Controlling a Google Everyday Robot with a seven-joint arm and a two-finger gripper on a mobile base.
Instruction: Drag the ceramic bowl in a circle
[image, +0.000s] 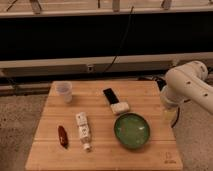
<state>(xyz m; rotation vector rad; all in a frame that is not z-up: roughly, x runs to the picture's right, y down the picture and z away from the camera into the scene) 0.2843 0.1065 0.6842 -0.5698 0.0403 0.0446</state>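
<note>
The ceramic bowl (132, 131) is round and glossy green with a paler inside. It stands upright on the wooden table (100, 155), at the front right. My white arm (187, 85) comes in from the right. My gripper (170, 115) hangs at the arm's lower end, by the table's right edge. It is to the right of the bowl and a little behind it, apart from it.
A translucent plastic cup (64, 91) stands at the back left. A black flat object (110, 95) and a small white block (120, 107) lie just behind the bowl. A white tube (83, 130) and a red object (62, 136) lie at the front left.
</note>
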